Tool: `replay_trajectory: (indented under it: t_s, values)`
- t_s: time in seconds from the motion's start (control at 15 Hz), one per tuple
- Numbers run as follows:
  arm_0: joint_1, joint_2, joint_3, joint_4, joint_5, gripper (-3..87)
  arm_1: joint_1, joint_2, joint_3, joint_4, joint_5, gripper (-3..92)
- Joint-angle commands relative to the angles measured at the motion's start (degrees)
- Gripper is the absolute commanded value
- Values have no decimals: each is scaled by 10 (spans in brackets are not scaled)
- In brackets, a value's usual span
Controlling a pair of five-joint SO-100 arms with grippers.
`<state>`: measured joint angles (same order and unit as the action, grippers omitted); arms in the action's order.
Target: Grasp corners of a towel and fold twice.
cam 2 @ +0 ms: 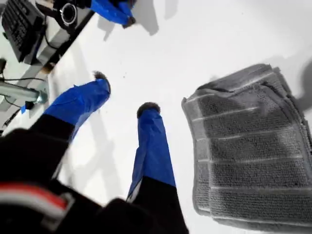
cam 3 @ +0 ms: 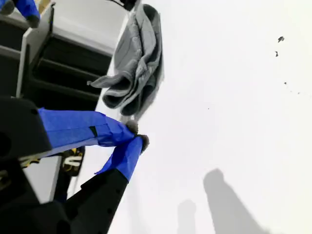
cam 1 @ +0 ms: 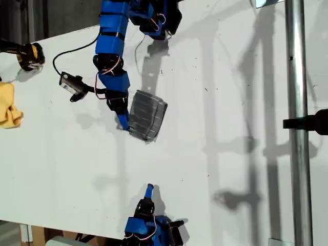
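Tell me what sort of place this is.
Likely a robotics lab bench: a white table with loose wiring, a metal frame pole, and a folded grey towel set out for practice.

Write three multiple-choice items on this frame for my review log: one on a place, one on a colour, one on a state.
1. Where does the towel lie?
A. close beside my first gripper
B. at the exterior view's left edge
C. between the jaws of my second gripper

2. What colour is the small cloth at the exterior view's left edge?
A. red
B. yellow
C. green

3. How do my second gripper's jaws stand?
A. wide open
B. shut on the towel
C. shut on nothing

Answers:
1 A: the first wrist view shows the folded towel right next to the open jaws.
2 B: it is plainly yellow.
3 C: the tips meet over the bare table, with the towel well apart.
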<state>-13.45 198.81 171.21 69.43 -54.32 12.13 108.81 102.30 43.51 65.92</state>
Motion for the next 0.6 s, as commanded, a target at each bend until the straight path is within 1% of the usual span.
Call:
replay_trajectory:
  t_s: [0.0, 0.2, 0.33, 0.4, 0.53]
  values:
    - [4, 4, -2, -17, -27, -13, 9, 184, 111, 13, 2, -1]
    - [5, 4, 17, -39, -52, -14, 7, 421, 286, 70, 25, -1]
    - [7, 4, 25, -44, -87, -14, -8, 551, 403, 91, 51, -1]
    - [5, 4, 32, -48, -95, -14, -15, 609, 449, 127, 68, -1]
    - [4, 4, 55, -56, -107, -13, -19, 757, 525, 236, 99, -1]
